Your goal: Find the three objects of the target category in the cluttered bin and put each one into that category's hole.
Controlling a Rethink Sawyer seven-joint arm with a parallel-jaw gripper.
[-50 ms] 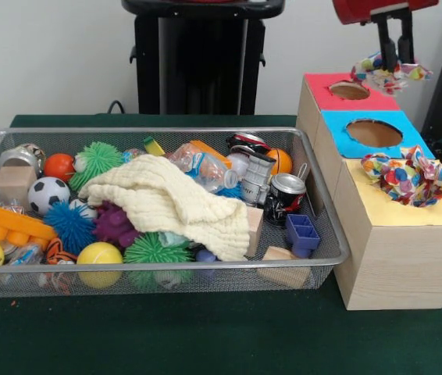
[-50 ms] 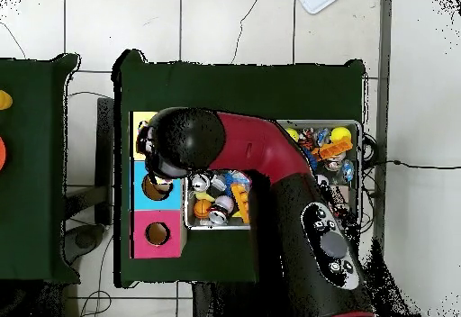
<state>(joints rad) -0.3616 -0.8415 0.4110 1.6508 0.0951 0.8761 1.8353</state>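
Note:
My gripper hangs at the top right, shut on a colourful patterned cloth. The cloth dangles just above the box, near its blue hole. A second patterned cloth lies bunched on the box's yellow section. A cream cloth is draped across the clutter in the wire bin. In the overhead view the arm hides the gripper and much of the bin.
The bin holds several balls, spiky toys, cans, a plastic bottle, wooden blocks, and orange and blue bricks. A black pedestal stands behind it. Green cloth covers the table. The box sits close beside the bin.

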